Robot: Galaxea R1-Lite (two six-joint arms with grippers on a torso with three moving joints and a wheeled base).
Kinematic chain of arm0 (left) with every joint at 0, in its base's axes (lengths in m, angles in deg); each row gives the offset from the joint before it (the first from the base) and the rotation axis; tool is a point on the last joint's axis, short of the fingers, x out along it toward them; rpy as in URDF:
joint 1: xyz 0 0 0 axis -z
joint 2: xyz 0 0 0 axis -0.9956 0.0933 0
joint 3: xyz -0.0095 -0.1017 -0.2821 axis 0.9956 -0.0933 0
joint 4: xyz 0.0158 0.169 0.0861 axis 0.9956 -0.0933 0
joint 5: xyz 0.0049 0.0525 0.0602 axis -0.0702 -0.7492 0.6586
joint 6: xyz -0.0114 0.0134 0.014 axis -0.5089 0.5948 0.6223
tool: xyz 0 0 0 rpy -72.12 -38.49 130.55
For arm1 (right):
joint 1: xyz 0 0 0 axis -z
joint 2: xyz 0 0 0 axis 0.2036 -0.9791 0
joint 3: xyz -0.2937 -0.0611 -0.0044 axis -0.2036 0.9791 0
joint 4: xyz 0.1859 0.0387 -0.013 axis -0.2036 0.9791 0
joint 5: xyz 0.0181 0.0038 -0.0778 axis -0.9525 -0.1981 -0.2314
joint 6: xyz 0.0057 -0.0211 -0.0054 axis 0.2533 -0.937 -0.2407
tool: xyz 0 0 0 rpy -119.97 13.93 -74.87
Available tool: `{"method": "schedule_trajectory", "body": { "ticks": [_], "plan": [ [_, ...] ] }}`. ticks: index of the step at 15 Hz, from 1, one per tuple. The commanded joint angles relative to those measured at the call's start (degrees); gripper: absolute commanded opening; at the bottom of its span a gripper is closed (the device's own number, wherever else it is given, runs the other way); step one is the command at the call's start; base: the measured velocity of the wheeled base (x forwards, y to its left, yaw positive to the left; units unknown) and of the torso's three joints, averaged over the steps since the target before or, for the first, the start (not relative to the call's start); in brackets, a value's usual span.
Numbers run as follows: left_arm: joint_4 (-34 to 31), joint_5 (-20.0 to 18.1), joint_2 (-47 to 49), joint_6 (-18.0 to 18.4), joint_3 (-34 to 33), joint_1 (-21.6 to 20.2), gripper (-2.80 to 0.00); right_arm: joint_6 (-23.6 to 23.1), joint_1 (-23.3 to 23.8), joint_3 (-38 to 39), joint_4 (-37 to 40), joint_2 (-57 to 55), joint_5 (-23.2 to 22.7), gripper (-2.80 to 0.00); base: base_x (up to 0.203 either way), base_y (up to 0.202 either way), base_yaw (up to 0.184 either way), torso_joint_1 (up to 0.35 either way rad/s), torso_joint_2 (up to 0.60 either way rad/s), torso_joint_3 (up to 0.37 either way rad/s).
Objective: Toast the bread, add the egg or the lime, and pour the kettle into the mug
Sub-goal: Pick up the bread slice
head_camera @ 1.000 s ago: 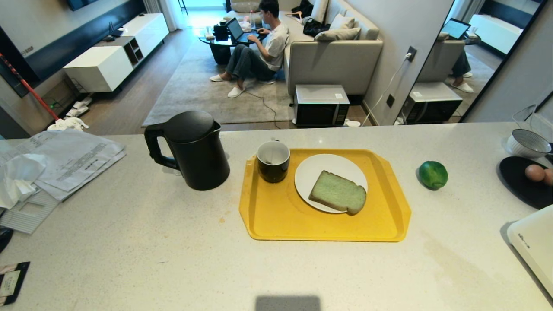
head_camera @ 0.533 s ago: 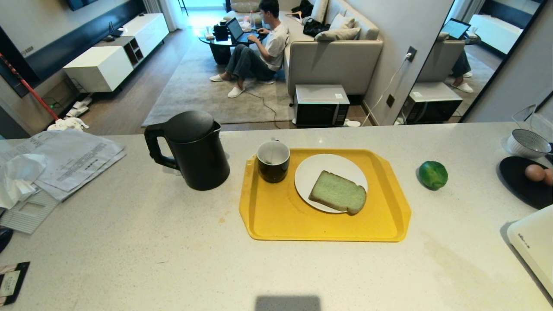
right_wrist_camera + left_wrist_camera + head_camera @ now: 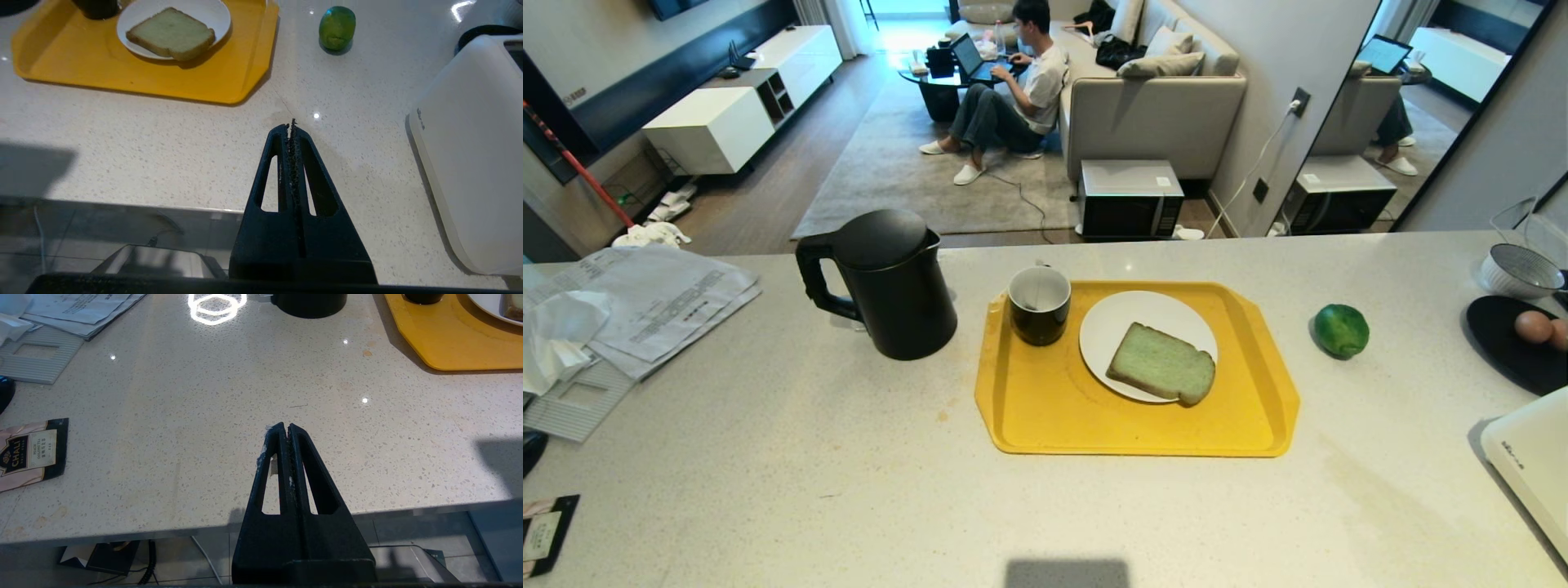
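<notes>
Both sets of jaws are pressed together and empty at the near edge of the tabletop (image 3: pixel 768 457), the right gripper (image 3: pixel 292 126) facing the bread (image 3: pixel 171 32) on its plate (image 3: pixel 212 12) and the left gripper (image 3: pixel 285 430) idle short of the kettle (image 3: pixel 886 282). The soft slice lies flat, so a closed or shallow approach could shove it off the plate or crush it on the way to the toaster (image 3: pixel 474 163). The lime (image 3: pixel 1342 330) could roll if nudged, and the mug (image 3: pixel 1039 305) sits close enough to the plate to be clipped.

The right pincer (image 3: pixel 292 124), pressed closed, hangs over the speckled surface (image 3: pixel 163 134). Upper left, the bread (image 3: pixel 171 33) lies on a white plate (image 3: pixel 212 12) in a yellow tray (image 3: pixel 122 73); the lime (image 3: pixel 336 27) sits top centre-right.
</notes>
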Motion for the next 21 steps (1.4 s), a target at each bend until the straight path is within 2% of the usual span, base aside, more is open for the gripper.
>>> {"method": "schedule_trajectory", "body": {
  "ticks": [1, 6, 8, 9, 11, 14, 16, 19, 20, 21],
  "plan": [
    [-0.02, 0.0, -0.04, 0.03, 0.0, 0.0, -2.8, 2.91, -0.04, -7.89, 0.11, -13.9, -2.11, -2.8, 0.0, 0.0, 0.0, 0.0, 0.0, 0.0],
    [-0.02, 0.0, -0.04, 0.03, 0.0, 0.0, -2.8, 11.79, -0.04, -30.14, 1.12, -45.45, -6.7, -2.8, 0.0, 0.0, 0.0, 0.0, 0.0, 0.0],
    [-0.02, 0.0, -0.04, 0.03, 0.0, 0.0, -2.8, 14.9, -0.03, -40.77, 6.1, -55.08, -9.48, -2.8, 0.0, 0.0, 0.0, 0.0, 0.0, 0.0],
    [-0.02, 0.0, -0.04, 0.03, 0.0, -0.08, -2.8, 16.51, 0.05, -44.68, 10.83, -58.29, -12.56, -2.8, 0.0, 0.0, 0.0, 0.0, 0.0, 0.0],
    [-0.02, 0.0, -0.04, 0.03, 0.0, 0.0, -2.8, 18.53, 1.47, -47.33, 19.27, -61.03, -21.0, -2.8, 0.0, 0.0, 0.0, 0.0, 0.0, 0.0],
    [-0.02, 0.0, -0.04, 0.03, 0.0, 0.0, -2.8, 26.45, 5.21, -47.73, 21.96, -64.2, -28.64, -2.8, 0.0, 0.0, 0.0, 0.0, 0.0, 0.0],
    [-0.02, 0.0, -0.04, 0.03, 0.0, 0.0, -2.8, 27.65, 7.34, -46.53, 22.81, -65.36, -31.23, -2.8, 0.0, 0.0, 0.0, 0.0, 0.0, 0.0],
    [-0.02, 0.0, -0.04, 0.03, 0.0, 0.0, -2.8, 28.21, 7.43, -46.3, 22.61, -68.27, -31.78, -2.8, 0.0, 0.0, 0.0, 0.0, 0.0, 0.0],
    [-0.02, 0.0, -0.04, 0.03, 0.0, 0.0, -2.8, 28.19, 7.43, -46.68, 22.34, -69.95, -32.94, 0.0, 0.0, 0.0, 0.0, 0.0, 0.0, 0.0],
    [-0.02, 0.0, -0.04, 0.03, 0.0, 0.0, -2.8, 28.03, 7.39, -47.25, 22.03, -71.8, -34.1, 0.0, 0.0, 0.0, 0.0, 0.0, 0.0, 0.0]
  ]
}}
